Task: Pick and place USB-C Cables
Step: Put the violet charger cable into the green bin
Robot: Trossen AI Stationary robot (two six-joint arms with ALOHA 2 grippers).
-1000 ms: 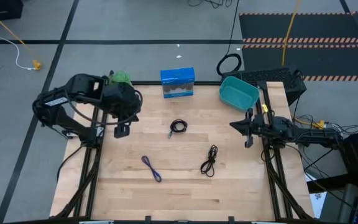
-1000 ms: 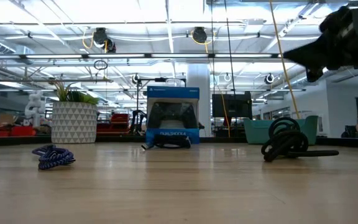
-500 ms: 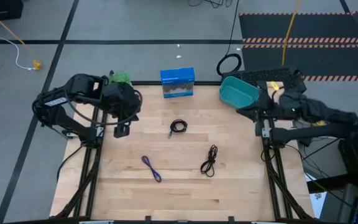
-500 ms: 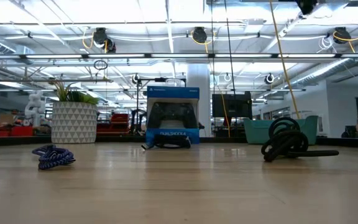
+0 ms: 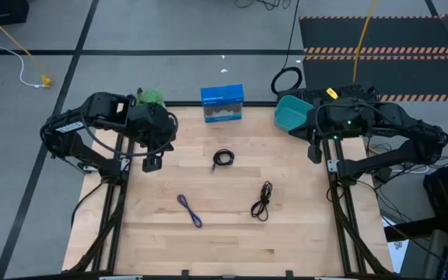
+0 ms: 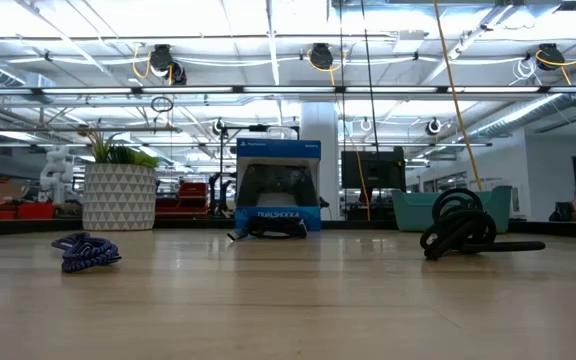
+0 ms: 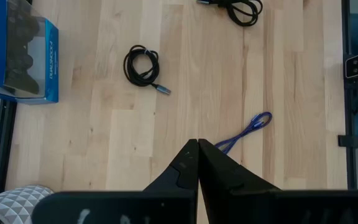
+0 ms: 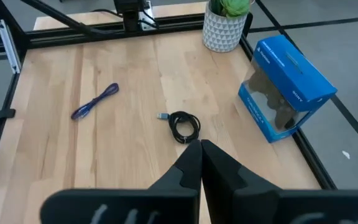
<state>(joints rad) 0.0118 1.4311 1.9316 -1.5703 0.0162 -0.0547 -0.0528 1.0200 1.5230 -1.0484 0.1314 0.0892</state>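
Observation:
Three cables lie loose on the wooden table. The tight black round coil [image 5: 223,158] [image 7: 143,65] [image 8: 184,127] is mid-table. The long black bundle [image 5: 262,201] [image 6: 458,228] lies nearer the near edge. The blue-purple cable [image 5: 190,210] [image 6: 86,250] [image 7: 244,132] [image 8: 95,101] sits to its left. My left gripper [image 5: 152,165] [image 7: 198,147] hovers shut over the table's left part, well left of the round coil. My right gripper [image 5: 314,154] [image 8: 200,147] hangs shut over the table's right part beside the teal bin [image 5: 289,113], pointing toward the round coil.
A blue controller box [image 5: 222,103] [image 8: 288,87] stands at the far edge, with a potted plant [image 5: 151,97] [image 6: 118,195] at the far left corner. A big black cable loop [image 5: 287,80] lies on the floor beyond the bin. Bare wood surrounds the cables.
My right arm has risen from low along the right edge and folded up, leaving the low view through its top. Its gripper has moved a little toward the far edge, next to the teal bin. The cables have stayed where they were.

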